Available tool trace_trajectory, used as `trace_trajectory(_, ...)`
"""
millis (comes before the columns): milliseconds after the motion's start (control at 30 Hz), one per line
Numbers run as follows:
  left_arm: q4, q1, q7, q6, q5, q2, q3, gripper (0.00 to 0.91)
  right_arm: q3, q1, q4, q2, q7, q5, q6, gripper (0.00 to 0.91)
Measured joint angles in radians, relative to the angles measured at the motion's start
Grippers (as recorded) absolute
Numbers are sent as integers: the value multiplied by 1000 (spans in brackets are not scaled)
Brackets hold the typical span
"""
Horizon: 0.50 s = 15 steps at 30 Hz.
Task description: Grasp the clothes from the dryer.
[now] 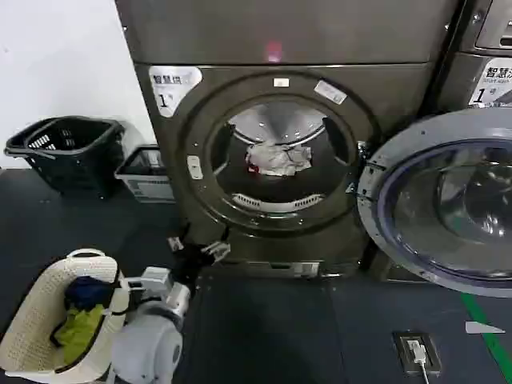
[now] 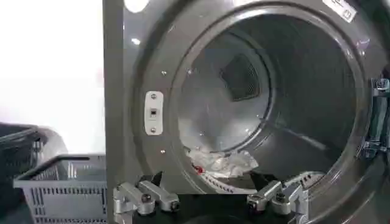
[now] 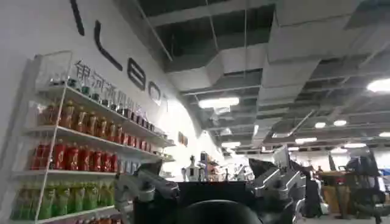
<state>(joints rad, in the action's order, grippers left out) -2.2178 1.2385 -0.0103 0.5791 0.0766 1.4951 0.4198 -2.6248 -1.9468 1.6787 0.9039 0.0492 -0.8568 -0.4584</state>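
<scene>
Dark floor point(image 1: 264, 328) is spread before a white wall point(image 1: 56, 64), and against it the dryer point(image 1: 280, 48) is stood, its pink-red light glowing above the round porthole. Its silver-rimmed glass door point(image 1: 448, 200) is swung fully open to the right. Down at the lower left, a cream basket point(image 1: 36, 320) is seen with blue and yellow-green garments inside; farther back by the wall, a black basket point(image 1: 68, 148) and a grey crate point(image 1: 144, 172) are set side by side. The left gripper point(image 1: 196, 248) is held low before the dryer's front, just under the porthole rim, its jaws spread wide and nothing gripped. The right gripper point(image 3: 210, 189) is pointed toward shelves of bottles point(image 3: 73, 158), fingers apart, nothing held. Smallest of all, the clothes point(image 1: 278, 158) are seen bundled on the drum floor inside the dryer, untouched.
</scene>
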Motion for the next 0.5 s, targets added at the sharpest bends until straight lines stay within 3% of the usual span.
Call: trace_trajectory(500, -13, 1, -13, -2, 19, 1, 4, 907, 0, 1, 9, 6, -19, -38, 32, 907)
